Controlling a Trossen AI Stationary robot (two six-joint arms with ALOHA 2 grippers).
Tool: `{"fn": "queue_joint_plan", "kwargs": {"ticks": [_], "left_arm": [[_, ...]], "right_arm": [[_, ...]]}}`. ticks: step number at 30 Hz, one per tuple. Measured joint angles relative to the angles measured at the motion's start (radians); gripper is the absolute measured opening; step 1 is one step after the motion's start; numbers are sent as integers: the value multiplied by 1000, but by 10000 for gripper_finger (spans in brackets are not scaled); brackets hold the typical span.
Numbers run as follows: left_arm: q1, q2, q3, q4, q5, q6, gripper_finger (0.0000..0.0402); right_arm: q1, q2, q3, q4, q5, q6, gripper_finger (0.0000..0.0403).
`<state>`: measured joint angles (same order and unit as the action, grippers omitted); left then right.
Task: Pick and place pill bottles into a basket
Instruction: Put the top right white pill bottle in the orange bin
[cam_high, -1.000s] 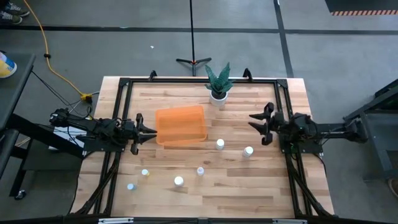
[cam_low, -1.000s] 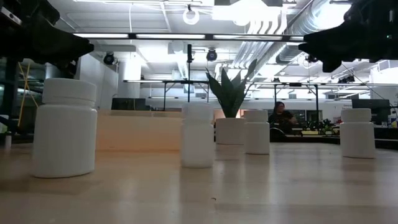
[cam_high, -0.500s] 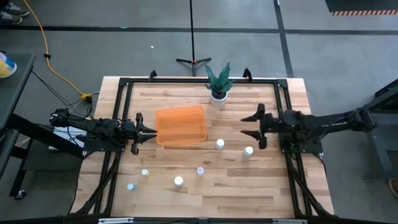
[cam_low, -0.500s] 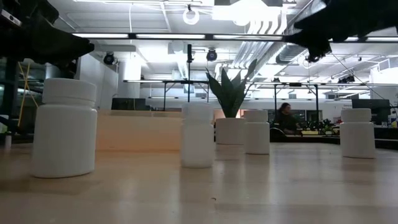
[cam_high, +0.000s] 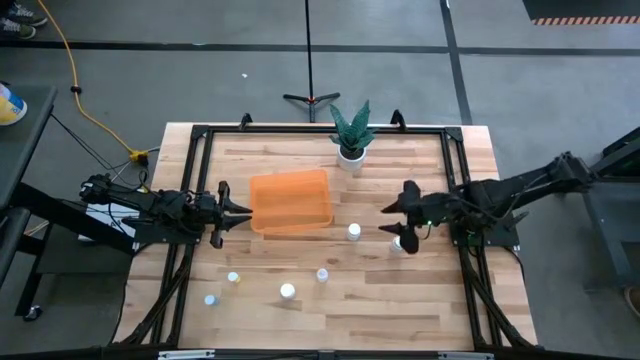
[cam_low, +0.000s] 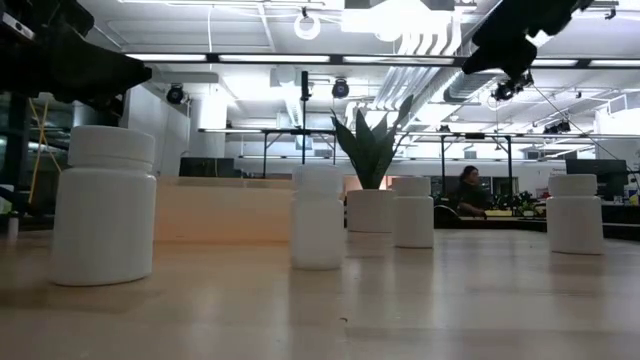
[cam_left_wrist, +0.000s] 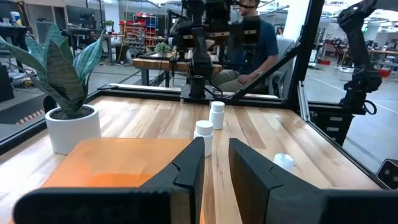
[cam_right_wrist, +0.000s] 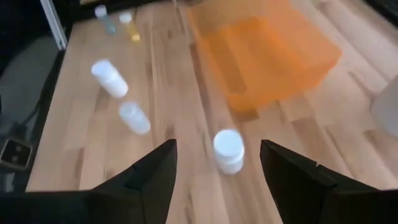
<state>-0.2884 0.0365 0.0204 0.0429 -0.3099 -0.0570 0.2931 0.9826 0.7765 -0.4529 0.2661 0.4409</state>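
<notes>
The right gripper (cam_high: 393, 221), fingers spread, hovers beside the pill bottle (cam_high: 354, 232) at the basket's (cam_high: 290, 201) four o'clock; best centre both fingers around its cap before descending.

The counter (cam_high: 330, 310) is pale wood in planks, smooth with a soft sheen. On it the basket (cam_high: 290, 201) is translucent orange plastic, glossy. Near the basket, the pill bottles (cam_high: 354, 232) are matt white plastic. Behind the basket, the plant pot (cam_high: 350, 156) looks smooth white.
</notes>
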Motion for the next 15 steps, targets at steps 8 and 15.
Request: {"fn": "queue_joint_plan", "kwargs": {"ticks": [8,15], "left_arm": [[0,0,0,5,0,0,108],[0,0,0,7,1,0,108]], "right_arm": [[110,194,157,-399,37,301,209],[105,307,229,-481,-121,477,208]]}}
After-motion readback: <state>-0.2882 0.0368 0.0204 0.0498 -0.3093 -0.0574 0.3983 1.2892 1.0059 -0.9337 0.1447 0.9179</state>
